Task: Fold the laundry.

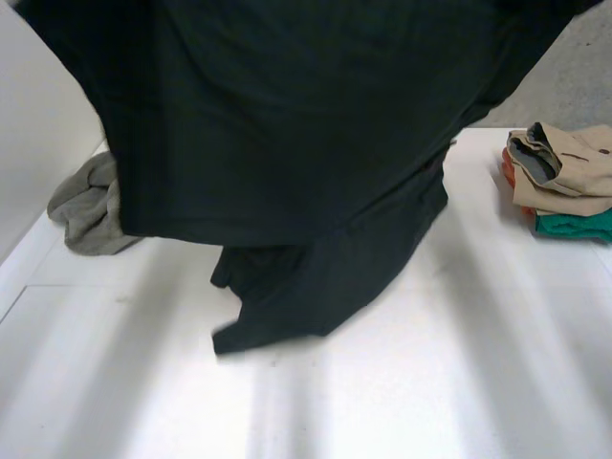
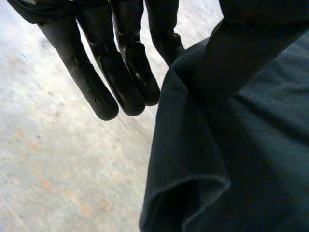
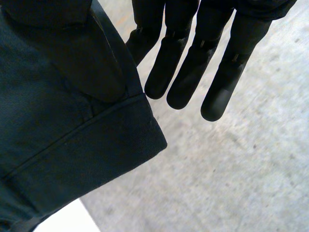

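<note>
Head view: black fabric garment (image 1: 287, 143) hanging, crumpled grey cloth (image 1: 91, 206), folded tan-and-green clothes stack (image 1: 569, 172); wrist views: left hand (image 2: 128, 72) and right hand (image 3: 193, 72) each pinch its edge.

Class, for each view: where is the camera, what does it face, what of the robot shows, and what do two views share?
Head view: at the robot's head, looking down on the white table; the lifted dark garment hangs before it.
Left wrist view: on the left wrist, along the left hand, thumb pinching the garment.
Right wrist view: on the right wrist, along the right hand, pinching its hem.
Shared: garment and grey floor in both wrist views.
</note>
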